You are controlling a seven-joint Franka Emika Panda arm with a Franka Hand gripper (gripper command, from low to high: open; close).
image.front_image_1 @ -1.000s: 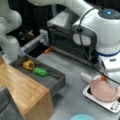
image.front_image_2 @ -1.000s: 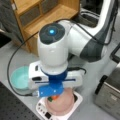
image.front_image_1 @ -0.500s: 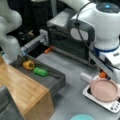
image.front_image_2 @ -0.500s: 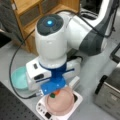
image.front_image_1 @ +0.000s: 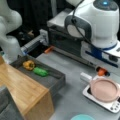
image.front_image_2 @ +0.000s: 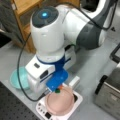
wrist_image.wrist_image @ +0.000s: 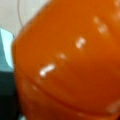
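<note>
- In a front view, a yellow pepper (image.front_image_1: 29, 64) and a green vegetable (image.front_image_1: 40, 72) lie in the grey tray (image.front_image_1: 57, 80).
- The end effector (image.front_image_1: 102, 71) holds an orange object (wrist_image.wrist_image: 70, 62) (filling the wrist view) just above the pink pan (image.front_image_1: 104, 90) on the white hob (image.front_image_1: 112, 105).

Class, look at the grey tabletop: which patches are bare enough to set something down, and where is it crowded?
Bare tabletop lies between the dark tray and the pink pan on its white base. The near side around the pan is crowded: the arm, an orange object and a teal bowl beside it. The pincer is visible.
</note>
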